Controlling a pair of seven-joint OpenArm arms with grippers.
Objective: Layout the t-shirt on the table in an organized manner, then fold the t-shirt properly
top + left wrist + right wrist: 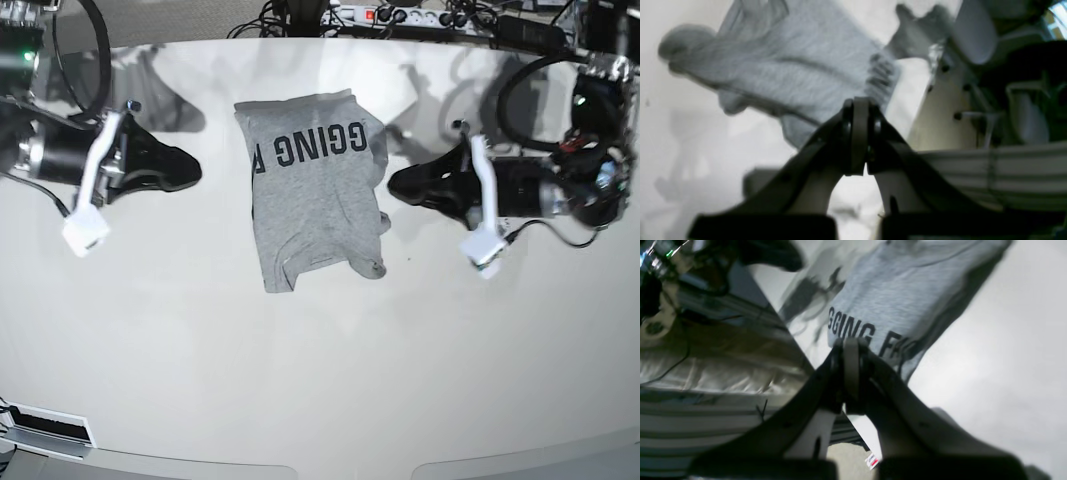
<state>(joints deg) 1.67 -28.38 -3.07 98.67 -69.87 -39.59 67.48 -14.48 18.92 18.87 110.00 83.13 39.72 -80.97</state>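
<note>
A heather-grey cotton t-shirt with black block lettering and darker grey hems lies on the glossy white worktop.

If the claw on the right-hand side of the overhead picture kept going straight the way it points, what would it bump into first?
Probably the t-shirt. That left gripper, jaws shut, points across the table at the shirt's near edge. Its height above the table is unclear, so it might pass over the cloth.
</note>
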